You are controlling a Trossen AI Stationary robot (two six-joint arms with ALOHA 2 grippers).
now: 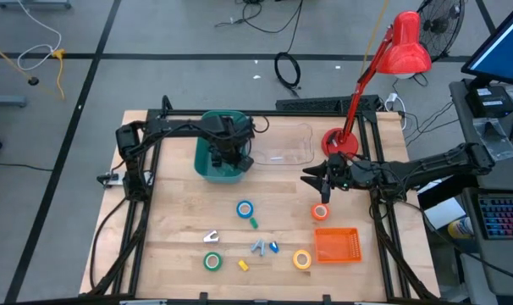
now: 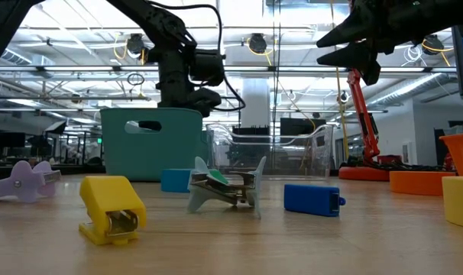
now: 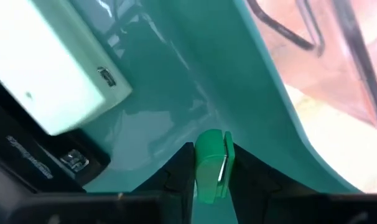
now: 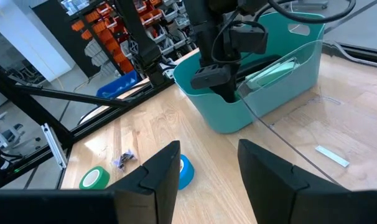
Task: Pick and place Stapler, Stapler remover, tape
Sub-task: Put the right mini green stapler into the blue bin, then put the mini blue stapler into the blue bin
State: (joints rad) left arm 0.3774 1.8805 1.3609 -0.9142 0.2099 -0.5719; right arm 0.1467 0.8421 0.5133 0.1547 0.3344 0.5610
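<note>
My left gripper (image 3: pixel 211 152) is down inside the teal bin (image 1: pixel 207 161) at the table's far side, shut on a small green stapler (image 3: pixel 208 174). A pale mint stapler (image 3: pixel 51 68) lies in the bin beside it. My right gripper (image 1: pixel 317 182) hovers open above the table, just beyond the orange-red tape roll (image 1: pixel 321 212). The blue tape (image 1: pixel 245 208), green tape (image 1: pixel 212 261) and yellow tape (image 1: pixel 302 259) lie flat on the table. Near them are a yellow stapler (image 2: pixel 109 210), a blue stapler (image 2: pixel 312 198) and a grey staple remover (image 2: pixel 224 187). My left gripper pinches the green stapler's body (image 3: pixel 201 155) between its two fingers, one finger (image 3: pixel 179 171) on each long side. The fingers point down into the bin from above. Whether the stapler rests on the bin's floor, I cannot tell.
A clear plastic container (image 1: pixel 282 146) stands right of the teal bin. An orange basket (image 1: pixel 336 245) sits near the table's near right corner. A red desk lamp (image 1: pixel 341 140) stands at the far right. A pale staple remover (image 1: pixel 211 238) and a small green piece (image 1: pixel 253 222) lie mid-table.
</note>
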